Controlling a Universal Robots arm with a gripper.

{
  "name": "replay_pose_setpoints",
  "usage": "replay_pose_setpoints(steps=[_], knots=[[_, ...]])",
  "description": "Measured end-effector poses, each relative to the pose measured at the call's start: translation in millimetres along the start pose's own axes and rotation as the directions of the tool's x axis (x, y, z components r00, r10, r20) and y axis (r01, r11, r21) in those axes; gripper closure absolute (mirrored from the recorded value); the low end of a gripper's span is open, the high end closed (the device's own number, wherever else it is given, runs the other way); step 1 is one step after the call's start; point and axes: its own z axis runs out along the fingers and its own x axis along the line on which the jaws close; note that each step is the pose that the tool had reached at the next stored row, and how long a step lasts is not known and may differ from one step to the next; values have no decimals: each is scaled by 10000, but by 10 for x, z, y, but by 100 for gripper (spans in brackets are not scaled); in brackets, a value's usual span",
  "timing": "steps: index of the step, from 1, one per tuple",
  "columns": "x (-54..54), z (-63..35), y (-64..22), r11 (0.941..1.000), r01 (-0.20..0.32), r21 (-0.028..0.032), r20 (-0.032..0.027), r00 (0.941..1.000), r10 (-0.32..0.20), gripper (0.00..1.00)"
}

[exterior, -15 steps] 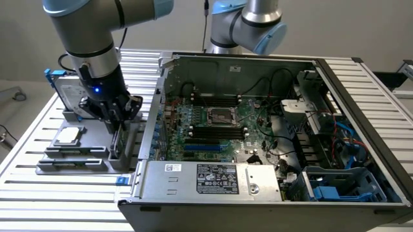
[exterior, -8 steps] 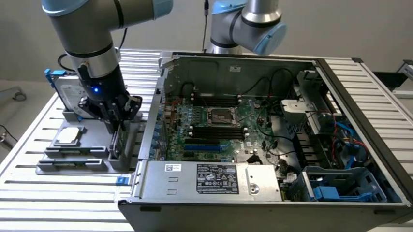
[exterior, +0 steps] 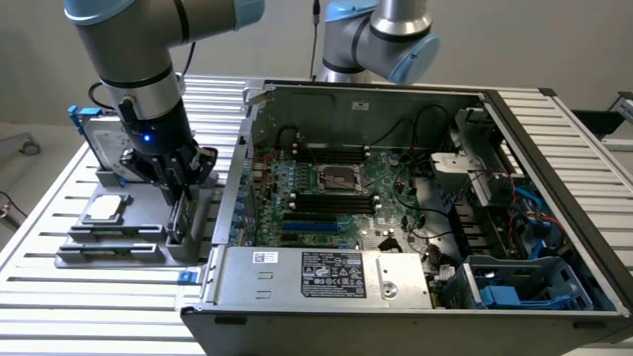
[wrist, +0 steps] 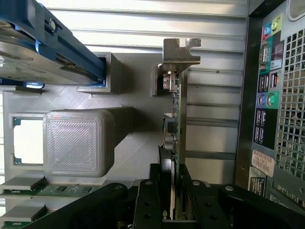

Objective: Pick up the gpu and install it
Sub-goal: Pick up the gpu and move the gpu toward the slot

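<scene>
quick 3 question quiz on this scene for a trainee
1. Fill in: the hard drive stands on the exterior view's ___ of the case.
2. True or false: the gpu is already installed in the case.
3. The gripper is nearest to: A hard drive, B gpu, C case.
Key: 1 left; 2 false; 3 B.
</scene>
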Motion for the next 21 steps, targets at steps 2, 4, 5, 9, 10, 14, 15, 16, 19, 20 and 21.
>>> replay_pose_setpoints(steps=[2,4,5,9,10,14,15,16,19,20,21], knots=[[0,0,0,10000,0,0,0,10000,0,73],[0,0,0,10000,0,0,0,10000,0,73],[0,0,0,10000,0,0,0,10000,0,73],[2,-17,0,10000,1,-18,9,10000,-1,73],[3,-26,1,10000,1,-28,18,10000,-1,73],[7,-76,2,10000,3,-61,70,10000,-3,73],[9,-94,3,10000,3,-68,89,10000,-3,73],[9,-110,3,10000,5,-78,112,9999,-4,73],[11,-159,4,9999,7,-103,172,9999,-6,73],[12,-176,5,9999,8,-111,193,9998,-6,73],[13,-194,5,9999,9,-118,213,9998,-6,73]])
